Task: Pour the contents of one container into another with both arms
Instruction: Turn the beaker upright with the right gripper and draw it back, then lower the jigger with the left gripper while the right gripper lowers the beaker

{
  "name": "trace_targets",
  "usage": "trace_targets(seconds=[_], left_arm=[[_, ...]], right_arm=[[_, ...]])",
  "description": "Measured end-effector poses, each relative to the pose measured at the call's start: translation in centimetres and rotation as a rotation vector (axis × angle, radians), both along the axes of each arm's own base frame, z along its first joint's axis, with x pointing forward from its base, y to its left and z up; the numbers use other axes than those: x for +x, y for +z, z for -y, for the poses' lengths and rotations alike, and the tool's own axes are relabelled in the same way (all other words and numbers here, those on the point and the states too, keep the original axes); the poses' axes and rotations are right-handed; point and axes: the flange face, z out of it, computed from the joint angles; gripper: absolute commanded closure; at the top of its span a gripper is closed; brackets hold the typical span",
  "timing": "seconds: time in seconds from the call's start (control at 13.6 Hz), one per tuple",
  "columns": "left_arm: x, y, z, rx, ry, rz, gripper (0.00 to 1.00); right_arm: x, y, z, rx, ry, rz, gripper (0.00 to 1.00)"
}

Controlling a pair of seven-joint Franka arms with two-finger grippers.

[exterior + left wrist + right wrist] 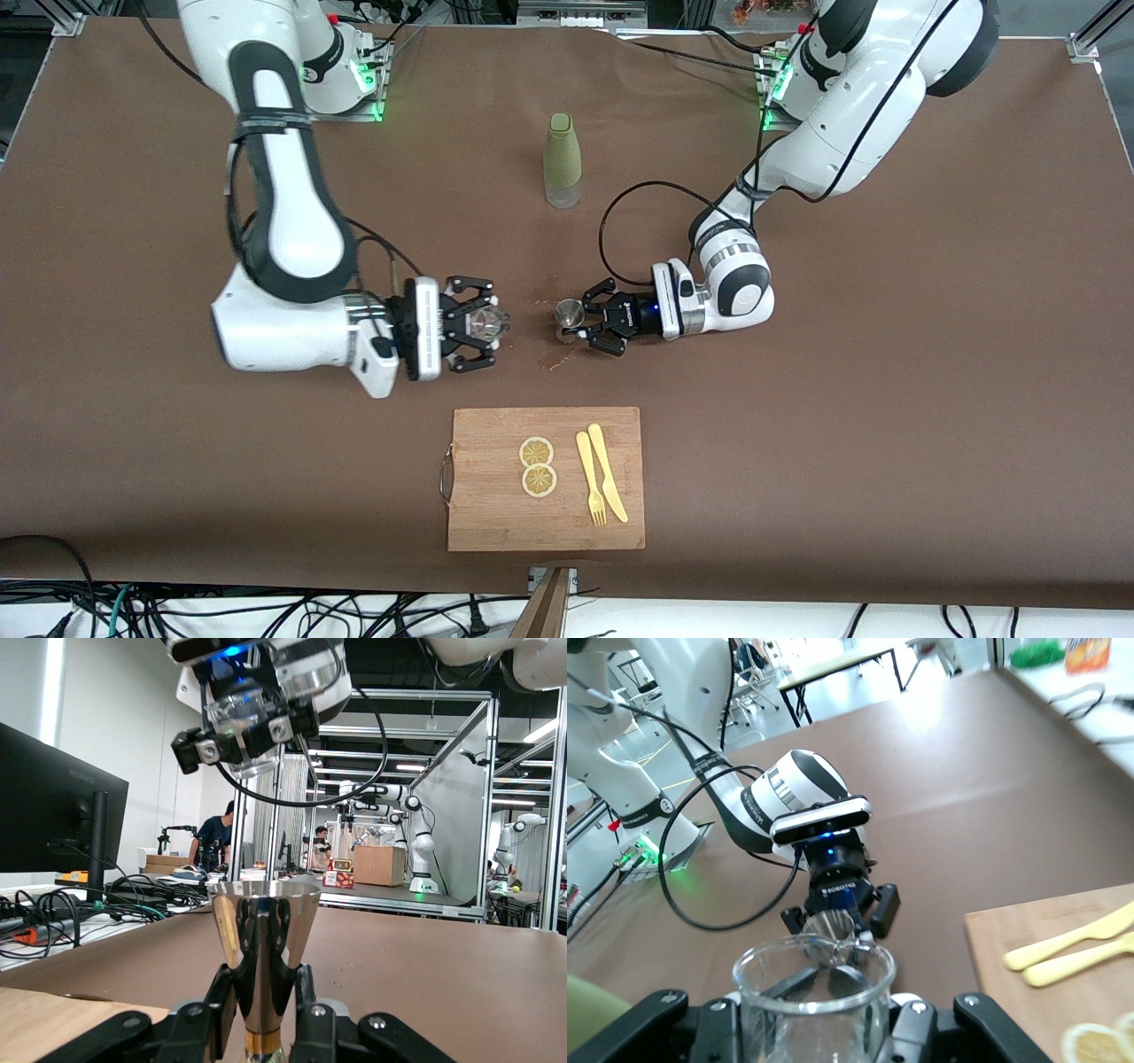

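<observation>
The right gripper (485, 324) clasps a clear glass cup (484, 324) raised above the table (886, 425); the left gripper (585, 321) grips a metal jigger (568, 314), also raised above it. They sit close together, so tipping now would pour toward the jigger.

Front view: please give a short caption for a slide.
Right gripper holds a glass; left gripper holds a jigger.
</observation>
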Motion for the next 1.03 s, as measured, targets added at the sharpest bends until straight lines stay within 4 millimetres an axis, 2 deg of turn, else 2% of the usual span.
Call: trace_targets(seconds=[0.15,0.29,0.44,0.74,0.88,1.03], left_arm=[[1.3,1.0,-1.5,0.009,0.015,-0.022,1.0],[2.7,1.9,-3.9,0.044,-0.005,-0.067,1.0],[4.6,2.9,-7.4,0.12,-0.049,-0.103,1.0],[8.0,4.8,-14.6,0.262,-0.116,-0.126,1.0],[8.9,5.5,-18.2,0.275,-0.154,-0.122,1.0],[9.5,6.0,-22.4,0.28,-0.189,-0.109,1.0]], right_arm=[[0.4,0.3,4.7,0.076,0.055,0.042,1.0],[0.3,-1.1,9.7,0.169,0.122,0.074,1.0],[-0.3,-3.5,14.7,0.243,0.15,0.1,1.0],[-2.2,-9.7,23.0,0.332,0.194,0.129,1.0],[-3.4,-12.3,27.1,0.353,0.218,0.144,1.0],[-4.5,-14.1,30.4,0.367,0.235,0.162,1.0]])
